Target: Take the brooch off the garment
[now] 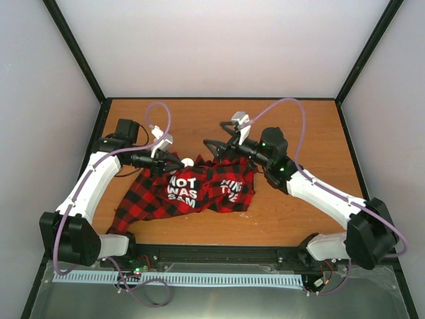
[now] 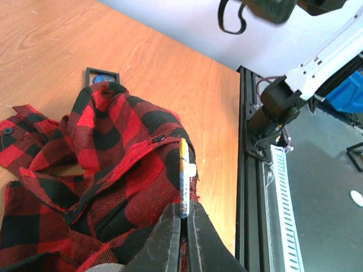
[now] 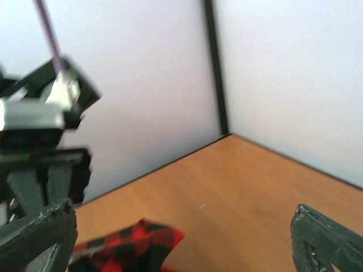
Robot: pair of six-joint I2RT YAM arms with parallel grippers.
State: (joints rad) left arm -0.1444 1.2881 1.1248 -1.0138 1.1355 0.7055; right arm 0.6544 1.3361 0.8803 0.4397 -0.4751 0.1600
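Note:
The red-and-black checked garment (image 1: pixel 199 189) with white block letters lies crumpled in the middle of the table. In the left wrist view the garment (image 2: pixel 113 170) has a thin round brooch (image 2: pixel 184 170), seen edge-on, standing at a raised fold. My left gripper (image 2: pixel 182 214) is shut on the brooch's lower edge. In the top view the brooch (image 1: pixel 188 161) is a small white disc at the shirt's upper left, at my left gripper (image 1: pixel 179 161). My right gripper (image 3: pixel 181 214) is open wide and empty, hovering over the shirt's upper edge (image 1: pixel 226 149).
The wooden table (image 1: pixel 299 126) is ringed by white walls with black corner posts. A black rail (image 2: pixel 249 170) runs along the near edge. A small black square frame (image 2: pixel 102 75) with something blue in it lies beyond the shirt.

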